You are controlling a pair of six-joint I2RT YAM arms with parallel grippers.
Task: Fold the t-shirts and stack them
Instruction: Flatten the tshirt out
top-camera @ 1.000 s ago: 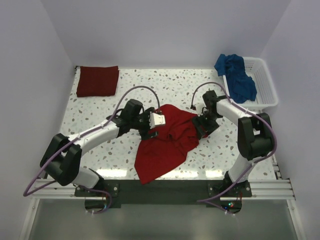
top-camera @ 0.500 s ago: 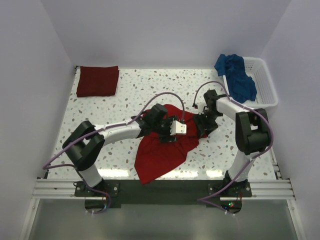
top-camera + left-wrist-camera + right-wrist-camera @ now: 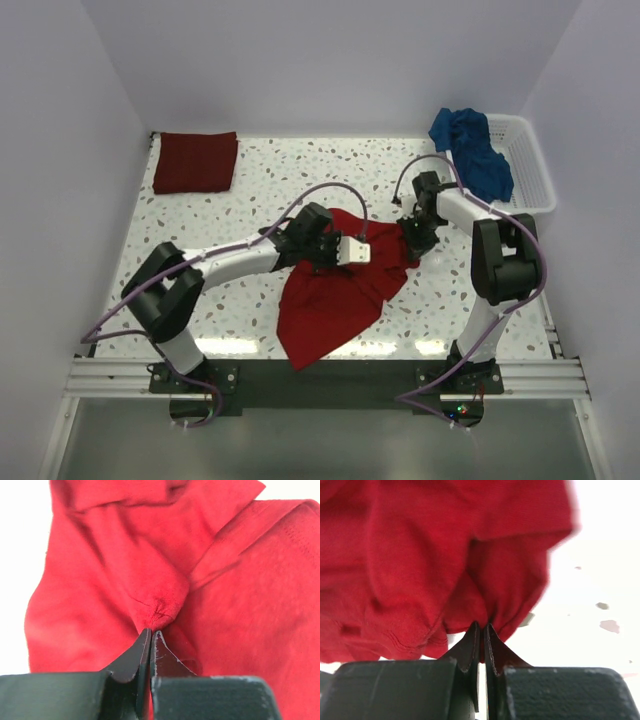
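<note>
A bright red t-shirt [image 3: 335, 295] lies crumpled in the middle of the table. My left gripper [image 3: 352, 252] is shut on a pinch of its cloth [image 3: 159, 611] near the shirt's upper middle. My right gripper [image 3: 412, 240] is shut on the shirt's right edge [image 3: 482, 605], with cloth bunched between the fingers. A maroon t-shirt [image 3: 195, 161] lies folded flat at the back left corner. A blue t-shirt [image 3: 472, 152] hangs crumpled over the left side of the white basket [image 3: 530, 170].
The white lattice basket stands at the back right, beside the right arm's elbow. Purple cables loop above both arms. White walls close the table on three sides. Bare speckled tabletop [image 3: 200, 240] shows left of the red shirt.
Both grippers have closed on the red shirt's cloth. The left gripper moved right over the shirt, then settled back slightly; the right gripper shifted up toward the shirt's right edge, pulling cloth with it.
</note>
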